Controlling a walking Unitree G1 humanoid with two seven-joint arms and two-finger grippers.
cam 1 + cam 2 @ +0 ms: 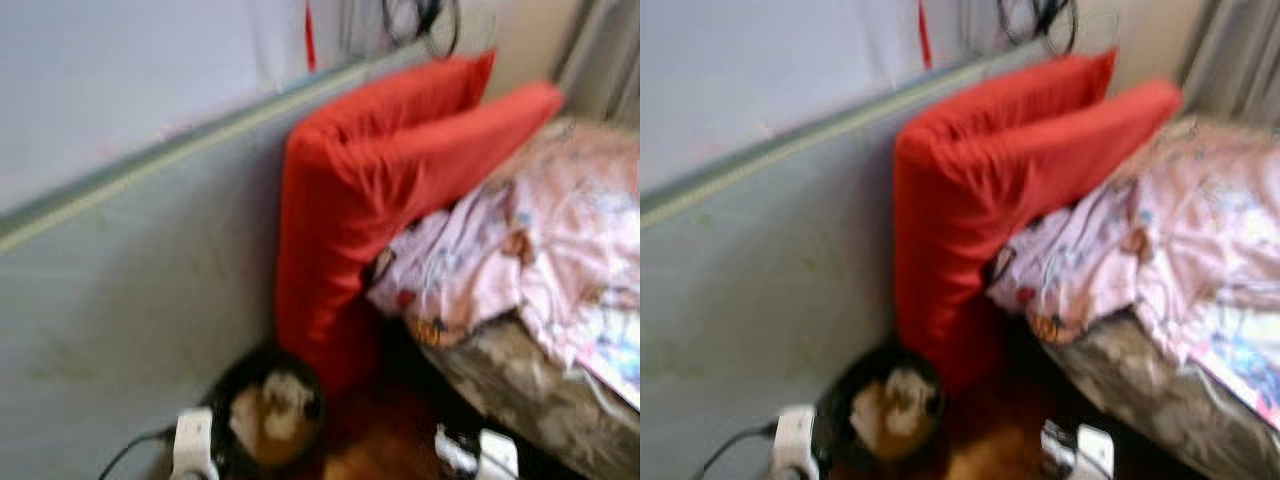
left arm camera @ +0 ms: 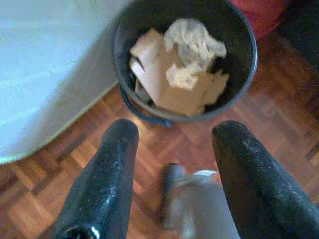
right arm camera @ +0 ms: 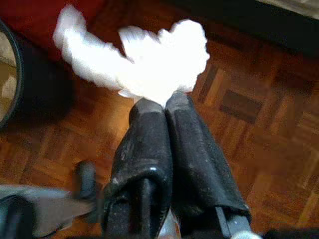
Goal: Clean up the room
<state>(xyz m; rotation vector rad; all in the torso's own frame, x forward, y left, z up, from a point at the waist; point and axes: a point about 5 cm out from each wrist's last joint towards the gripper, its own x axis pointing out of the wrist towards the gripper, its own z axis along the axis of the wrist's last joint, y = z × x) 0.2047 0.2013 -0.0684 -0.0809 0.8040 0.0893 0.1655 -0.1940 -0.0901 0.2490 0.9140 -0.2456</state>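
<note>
Right gripper point(image 3: 167, 107), fingers pressed together, pinches a crumpled white tissue point(image 3: 144, 62) above the parquet floor point(image 3: 259, 124), apparently to bin it. Left gripper point(image 2: 172, 132) hovers spread and empty; just beyond it stands the black wastebasket point(image 2: 239, 30), half full of paper scraps point(image 2: 177, 64). No legible writing.

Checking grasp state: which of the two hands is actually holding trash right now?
The right hand: its fingers are pinched shut on a white crumpled tissue. The left hand is open, hovering beside the black trash bin.
</note>
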